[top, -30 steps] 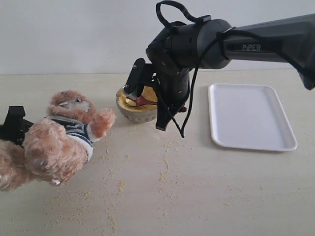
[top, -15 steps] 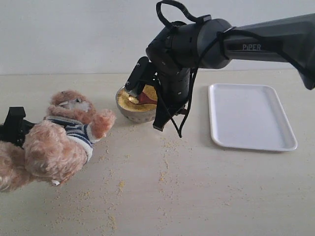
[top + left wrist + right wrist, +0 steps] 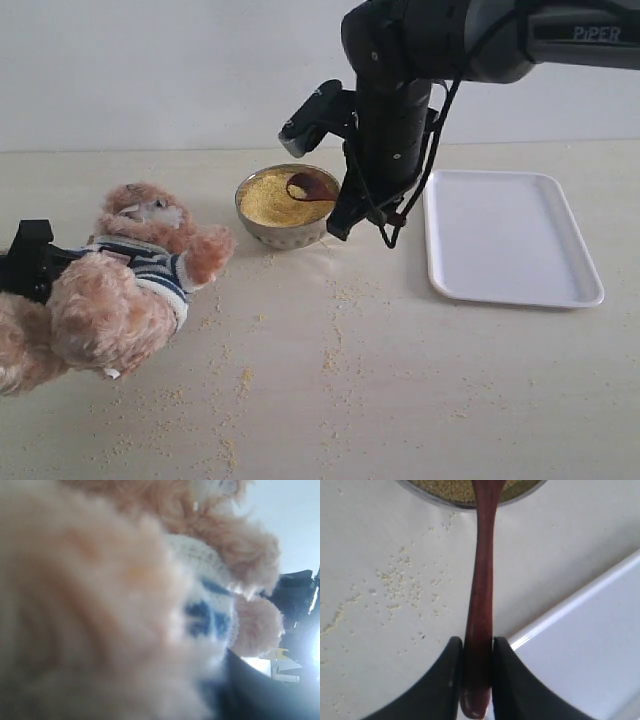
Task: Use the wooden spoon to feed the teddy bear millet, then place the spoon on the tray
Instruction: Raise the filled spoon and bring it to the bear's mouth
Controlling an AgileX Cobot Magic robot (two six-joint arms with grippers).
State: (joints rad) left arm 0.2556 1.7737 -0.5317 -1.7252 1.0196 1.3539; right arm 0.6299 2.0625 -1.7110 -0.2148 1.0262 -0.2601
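The teddy bear is lying tilted at the left of the worktop, showing fluffy tan-pink plush, a white muzzle and a navy-and-white striped knit shirt. The left gripper is pressing into the fur at its back. Blurred fur is filling the left wrist view, so I cannot tell how the jaws are standing.

The millet, fine golden grains like coarse sand, is heaping in a round, shiny metal bowl and lying as loose specks across the pale, smooth worktop. The wooden spoon, glossy dark reddish-brown with a slim straight handle, is sitting clamped in the right gripper, whose black fingers are squeezing the handle near its end. Its oval scoop is hanging over the millet at the metal bowl's right side.

The tray, flat, white and rectangular with rounded corners and a low rim, is lying just right of that gripper, apart from the metal bowl. The arm is bearing white lettering reading "PiPER".
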